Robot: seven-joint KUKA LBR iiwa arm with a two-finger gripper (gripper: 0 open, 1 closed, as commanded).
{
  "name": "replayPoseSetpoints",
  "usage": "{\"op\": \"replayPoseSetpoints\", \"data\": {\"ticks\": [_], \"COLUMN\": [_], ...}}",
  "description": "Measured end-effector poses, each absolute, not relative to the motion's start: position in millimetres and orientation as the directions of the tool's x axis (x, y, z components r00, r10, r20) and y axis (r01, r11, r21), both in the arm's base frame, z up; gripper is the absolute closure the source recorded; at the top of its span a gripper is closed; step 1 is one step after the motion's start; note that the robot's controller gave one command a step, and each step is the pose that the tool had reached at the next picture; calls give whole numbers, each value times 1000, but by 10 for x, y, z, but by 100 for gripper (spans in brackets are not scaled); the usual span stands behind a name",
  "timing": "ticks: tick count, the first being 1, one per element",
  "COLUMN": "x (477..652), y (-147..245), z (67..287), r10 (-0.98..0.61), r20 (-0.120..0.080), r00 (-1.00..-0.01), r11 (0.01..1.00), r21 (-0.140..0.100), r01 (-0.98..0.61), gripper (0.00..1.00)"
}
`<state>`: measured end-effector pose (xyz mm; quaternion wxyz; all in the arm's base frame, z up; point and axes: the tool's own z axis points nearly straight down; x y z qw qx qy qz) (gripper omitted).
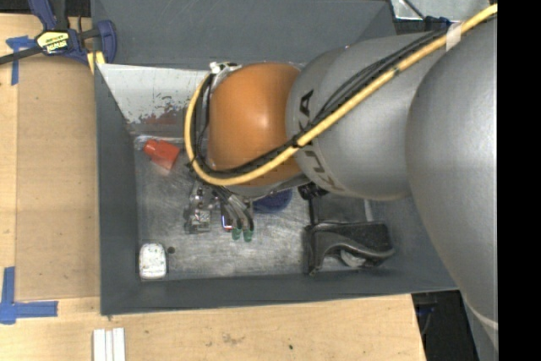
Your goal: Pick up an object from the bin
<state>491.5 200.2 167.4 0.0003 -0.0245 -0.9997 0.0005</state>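
My gripper reaches down to the bin floor at left of centre, just below the arm's orange cover. An orange-red piece lies up and to the left of it, near the bin's back-left wall. A small white block rests in the front-left corner, down and left of the gripper. A blue thing peeks out from under the arm just to the gripper's right, mostly hidden. I see nothing held in the gripper.
A black curved object lies at the front right of the bin floor. A tiny dark speck sits beside the white block. The arm and its orange cover hide the bin's middle and right.
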Motion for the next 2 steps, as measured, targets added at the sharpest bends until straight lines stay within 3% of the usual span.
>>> {"op": "replayPoseSetpoints", "data": {"ticks": [1, 2], "x": [4929, 5828], "y": [2010, 1813], "z": [1669, 1014], "r10": [50, 195], "r20": [-1, -3], "r00": [-999, -981], "r11": [999, 981], "r21": [0, 0], "r01": [50, 195], "gripper": [0, 0]}}
